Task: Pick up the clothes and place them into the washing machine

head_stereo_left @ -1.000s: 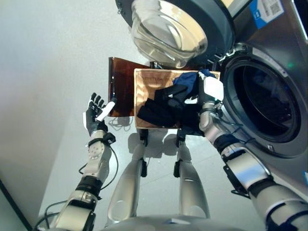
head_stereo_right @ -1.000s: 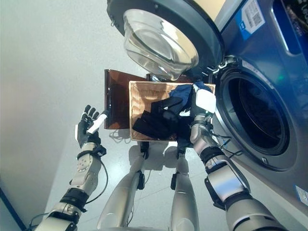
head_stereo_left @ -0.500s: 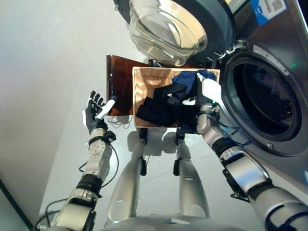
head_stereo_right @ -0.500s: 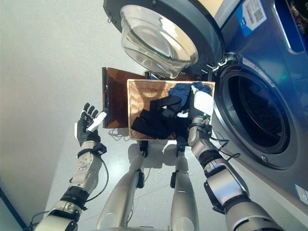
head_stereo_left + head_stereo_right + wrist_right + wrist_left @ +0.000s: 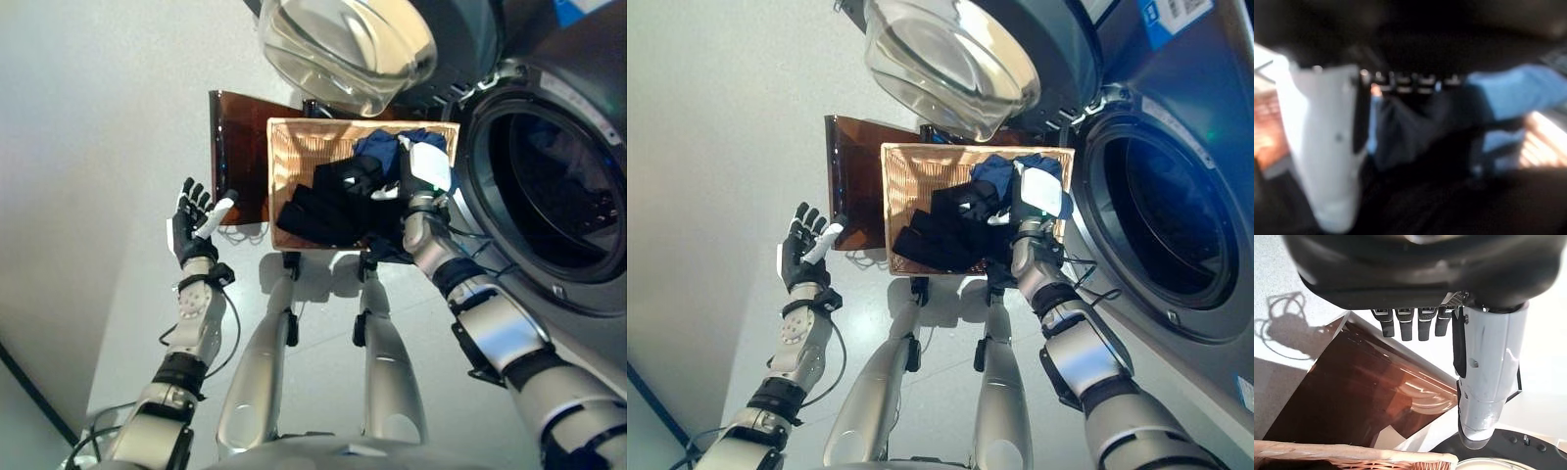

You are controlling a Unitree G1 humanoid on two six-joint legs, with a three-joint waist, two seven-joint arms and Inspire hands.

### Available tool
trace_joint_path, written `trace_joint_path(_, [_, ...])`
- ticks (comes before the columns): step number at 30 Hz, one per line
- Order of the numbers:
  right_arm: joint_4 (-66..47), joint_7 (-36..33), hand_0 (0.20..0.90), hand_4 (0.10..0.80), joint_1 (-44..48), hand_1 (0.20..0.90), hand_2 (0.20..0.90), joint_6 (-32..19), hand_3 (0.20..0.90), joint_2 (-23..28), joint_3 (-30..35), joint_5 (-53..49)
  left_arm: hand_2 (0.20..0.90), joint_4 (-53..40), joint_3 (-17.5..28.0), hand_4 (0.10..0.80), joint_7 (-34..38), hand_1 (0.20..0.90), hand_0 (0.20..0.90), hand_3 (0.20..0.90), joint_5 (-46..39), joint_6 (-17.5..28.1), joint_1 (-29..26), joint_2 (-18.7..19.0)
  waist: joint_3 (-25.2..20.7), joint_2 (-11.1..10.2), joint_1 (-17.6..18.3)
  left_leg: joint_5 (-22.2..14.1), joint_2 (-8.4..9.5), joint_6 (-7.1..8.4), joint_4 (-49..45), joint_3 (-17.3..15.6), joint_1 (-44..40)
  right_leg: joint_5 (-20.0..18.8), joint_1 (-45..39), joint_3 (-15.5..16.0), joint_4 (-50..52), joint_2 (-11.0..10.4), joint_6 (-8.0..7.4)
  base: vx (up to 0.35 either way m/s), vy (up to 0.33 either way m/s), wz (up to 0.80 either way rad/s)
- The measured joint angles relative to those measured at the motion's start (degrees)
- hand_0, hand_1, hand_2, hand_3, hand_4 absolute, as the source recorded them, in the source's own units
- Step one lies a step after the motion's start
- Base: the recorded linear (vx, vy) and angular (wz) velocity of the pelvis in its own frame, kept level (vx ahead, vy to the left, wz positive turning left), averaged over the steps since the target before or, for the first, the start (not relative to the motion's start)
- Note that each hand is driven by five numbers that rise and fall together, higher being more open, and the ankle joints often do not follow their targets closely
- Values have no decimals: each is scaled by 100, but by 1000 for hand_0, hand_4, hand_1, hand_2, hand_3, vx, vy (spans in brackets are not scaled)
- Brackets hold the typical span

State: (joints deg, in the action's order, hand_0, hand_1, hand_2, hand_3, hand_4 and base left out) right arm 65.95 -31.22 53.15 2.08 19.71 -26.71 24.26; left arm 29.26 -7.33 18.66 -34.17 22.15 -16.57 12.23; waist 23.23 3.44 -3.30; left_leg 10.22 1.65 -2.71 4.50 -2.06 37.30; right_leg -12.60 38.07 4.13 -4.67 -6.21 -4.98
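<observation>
Lying heaped in the basket [image 5: 294, 157]: dark and blue clothes [image 5: 338, 201], just beside the washing machine [image 5: 549, 186], with its door [image 5: 353, 49] hanging open above the basket. Reaching into the basket's machine-side end: right hand [image 5: 423, 174], fingers buried among the clothes, grasp impossible to tell. Hovering away from the basket, past a brown panel [image 5: 238, 157]: left hand [image 5: 192, 225], fingers spread, holding nothing.
</observation>
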Motion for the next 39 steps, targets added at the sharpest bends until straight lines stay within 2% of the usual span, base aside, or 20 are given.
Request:
trace_joint_path(9, [84, -19, 900, 800, 518, 900, 900, 45, 900, 259, -82, 20, 900, -262, 5, 800, -43, 900, 900, 900, -1, 6, -86, 130, 88, 21, -64, 39, -8, 53, 0, 1, 239, -6, 248, 2, 1, 9, -4, -9, 2, 1])
trace_joint_path(15, [110, -19, 900, 800, 590, 900, 900, 49, 900, 253, -85, 126, 900, -273, -4, 800, -42, 900, 900, 900, 4, 5, -140, 129, 105, 19, -55, 38, -10, 56, 0, 10, 292, -6, 288, 11, 1, 8, -3, -8, 1, 2])
trace_joint_path(16, [110, -34, 801, 729, 633, 801, 801, 46, 801, 260, -85, 130, 900, -294, -4, 800, -42, 900, 900, 900, 4, 6, -148, 131, 105, 19, -51, 48, -10, 68, 0, 10, 339, -6, 348, 10, 22, 9, -4, 0, 0, 0])
trace_joint_path(17, [109, -48, 579, 571, 688, 579, 579, 49, 579, 266, -84, 131, 900, -294, -2, 800, -41, 900, 900, 900, 4, 5, -166, 130, 105, 19, -46, 61, -11, 83, 0, 10, 391, -8, 409, 10, 41, 8, -3, 0, 0, 0])
trace_joint_path(19, [112, -64, 233, 324, 736, 233, 233, 53, 233, 277, -83, 131, 900, -297, 9, 800, -24, 900, 900, 900, 5, 13, -179, 131, 105, 19, -43, 78, -12, 95, 0, 12, 431, -15, 452, 10, 53, 9, 0, 0, 0, 0])
trace_joint_path(20, [128, -62, 200, 300, 734, 200, 200, 53, 200, 269, -83, 131, 900, -297, 11, 800, -15, 900, 900, 900, 5, 12, -177, 141, 105, 19, -44, 79, -13, 98, 0, 13, 426, -15, 448, 11, 54, 10, -1, 0, 0, 0])
trace_joint_path(39, [138, 140, 200, 300, 824, 200, 200, 176, 200, 283, -78, 128, 900, -296, 12, 800, 6, 900, 900, 900, 11, 12, -293, 167, 106, 21, -92, 90, -18, 108, -2, 11, 413, -40, 434, 13, 52, 3, 21, 0, 0, 0])
